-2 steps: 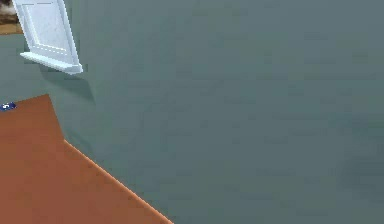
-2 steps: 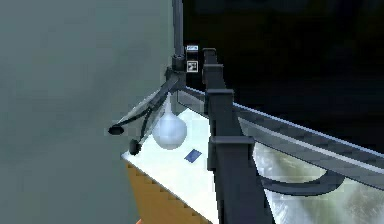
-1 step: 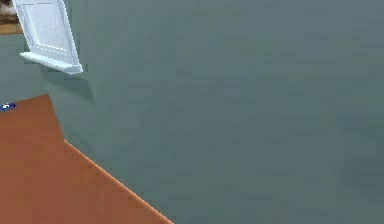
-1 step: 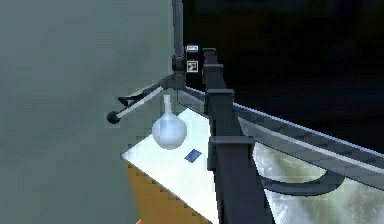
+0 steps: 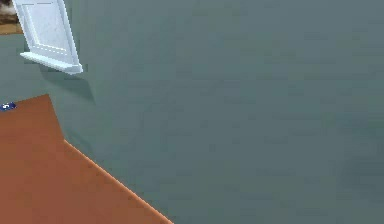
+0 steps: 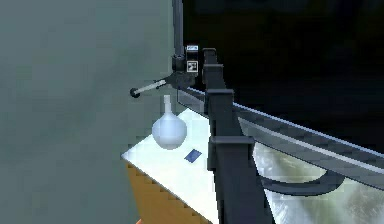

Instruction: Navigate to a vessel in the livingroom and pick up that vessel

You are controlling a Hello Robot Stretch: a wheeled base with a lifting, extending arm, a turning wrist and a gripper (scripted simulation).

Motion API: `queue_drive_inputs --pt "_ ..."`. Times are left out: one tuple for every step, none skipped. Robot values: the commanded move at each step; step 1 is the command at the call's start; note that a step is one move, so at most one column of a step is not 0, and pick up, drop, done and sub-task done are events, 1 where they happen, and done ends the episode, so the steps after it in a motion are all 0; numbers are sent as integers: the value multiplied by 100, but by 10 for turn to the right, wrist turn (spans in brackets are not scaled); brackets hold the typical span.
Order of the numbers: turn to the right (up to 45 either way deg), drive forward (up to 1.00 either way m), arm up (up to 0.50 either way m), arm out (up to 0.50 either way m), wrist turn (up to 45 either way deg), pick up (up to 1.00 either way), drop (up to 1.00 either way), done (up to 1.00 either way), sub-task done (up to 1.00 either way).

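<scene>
Gripper [image 6: 138, 93] near the round white vessel's [image 6: 168, 130] eleven o'clock; approach seems done, grip cannot be told, lift apparently remains.

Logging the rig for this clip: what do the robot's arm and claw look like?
Dark square bar for the arm; two small white squares with black marks near its end; the claw has a dark body and thin fingers.
</scene>
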Motion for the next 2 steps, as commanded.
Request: queue_drive_inputs --pt "0 0 0 0 120 0 0 0 0" --pt "0 0 -30 0 0 0 0 0 0"
